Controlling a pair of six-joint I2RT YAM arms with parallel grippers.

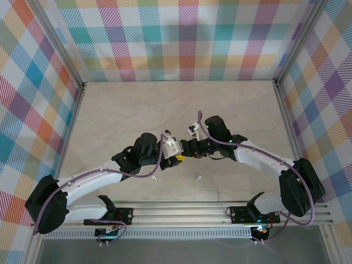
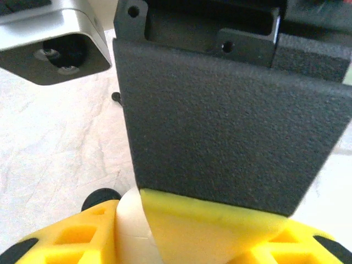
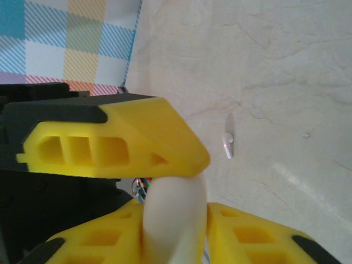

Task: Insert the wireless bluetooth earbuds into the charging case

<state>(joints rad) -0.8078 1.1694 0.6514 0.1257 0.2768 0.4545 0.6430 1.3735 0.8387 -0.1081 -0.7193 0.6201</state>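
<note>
1. Spot the small white stemmed earbud (image 3: 228,144) loose on the pale marbled table (image 3: 286,66).
2. Note the rounded white plastic charging case (image 3: 173,209) clamped in the left gripper (image 1: 176,157), right gripper (image 3: 176,242) pinching it too.
3. Hold it level, without squeezing harder.

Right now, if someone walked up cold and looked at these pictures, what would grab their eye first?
First, the two arms meeting over the middle of the table, the left gripper and right gripper nose to nose. In the right wrist view, a white case sits pinched between bright yellow jaws, lifted off the surface. Just beyond it, one tiny white earbud lies on the pale tabletop.
</note>
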